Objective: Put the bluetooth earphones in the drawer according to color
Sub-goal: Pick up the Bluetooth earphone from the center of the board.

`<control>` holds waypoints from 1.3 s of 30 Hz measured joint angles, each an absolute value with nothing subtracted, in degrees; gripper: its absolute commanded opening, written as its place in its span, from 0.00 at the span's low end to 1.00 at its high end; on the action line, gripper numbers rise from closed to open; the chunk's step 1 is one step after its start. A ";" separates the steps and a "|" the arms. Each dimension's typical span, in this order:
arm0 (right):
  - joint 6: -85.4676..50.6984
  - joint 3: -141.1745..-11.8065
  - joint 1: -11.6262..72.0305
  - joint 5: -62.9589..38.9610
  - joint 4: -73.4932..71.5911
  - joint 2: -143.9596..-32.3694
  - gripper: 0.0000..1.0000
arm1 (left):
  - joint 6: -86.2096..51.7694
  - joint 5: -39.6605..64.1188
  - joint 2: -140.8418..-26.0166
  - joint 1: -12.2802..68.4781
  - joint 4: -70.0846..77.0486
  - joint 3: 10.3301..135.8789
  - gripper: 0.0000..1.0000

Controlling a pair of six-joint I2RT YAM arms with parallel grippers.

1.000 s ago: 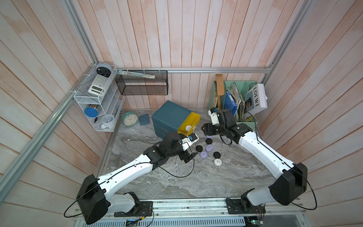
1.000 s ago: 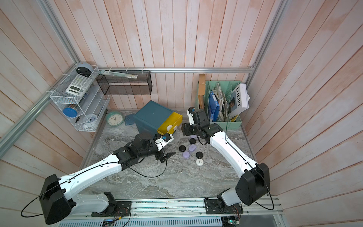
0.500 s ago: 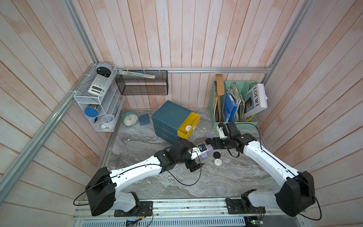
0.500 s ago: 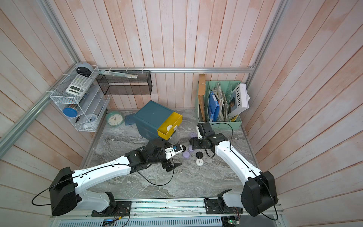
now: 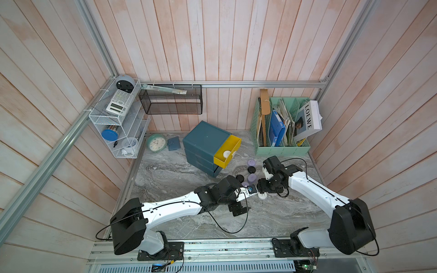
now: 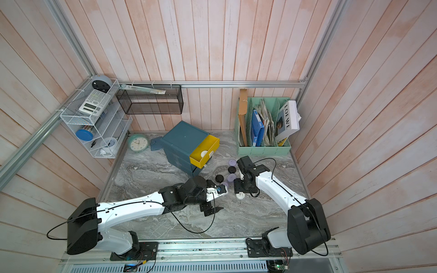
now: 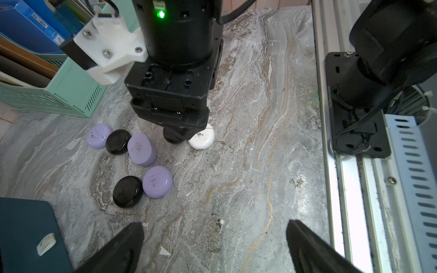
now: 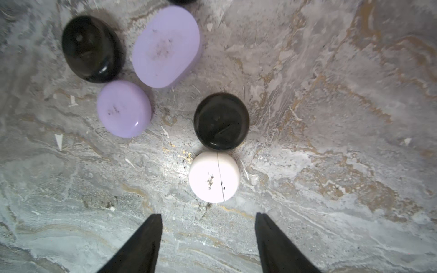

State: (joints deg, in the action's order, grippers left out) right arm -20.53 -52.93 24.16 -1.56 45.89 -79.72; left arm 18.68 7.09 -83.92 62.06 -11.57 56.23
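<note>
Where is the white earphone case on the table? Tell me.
In the right wrist view the white case lies just ahead of the open right pincer, next to a black case.

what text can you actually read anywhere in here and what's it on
"LOEWE": on the cover of the white book in the mint-green file rack.
Mint-green clock dial: too small to read.
Calculator keys: too small.
Barcode label on the blue box: blurred.
</note>
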 measured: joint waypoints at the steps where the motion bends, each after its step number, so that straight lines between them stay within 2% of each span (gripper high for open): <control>1: -20.60 -52.18 24.16 -1.69 45.76 -79.75 0.69 | 18.72 6.81 -84.25 62.35 -11.60 56.23 1.00; 39: -21.08 -50.46 23.53 -2.37 40.23 -91.57 0.65 | 19.38 -3.36 -88.90 62.39 -11.18 56.55 1.00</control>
State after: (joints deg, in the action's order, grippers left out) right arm -21.08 -50.46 23.53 -2.37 40.23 -91.57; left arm 19.38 -3.36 -88.90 62.39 -11.18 56.55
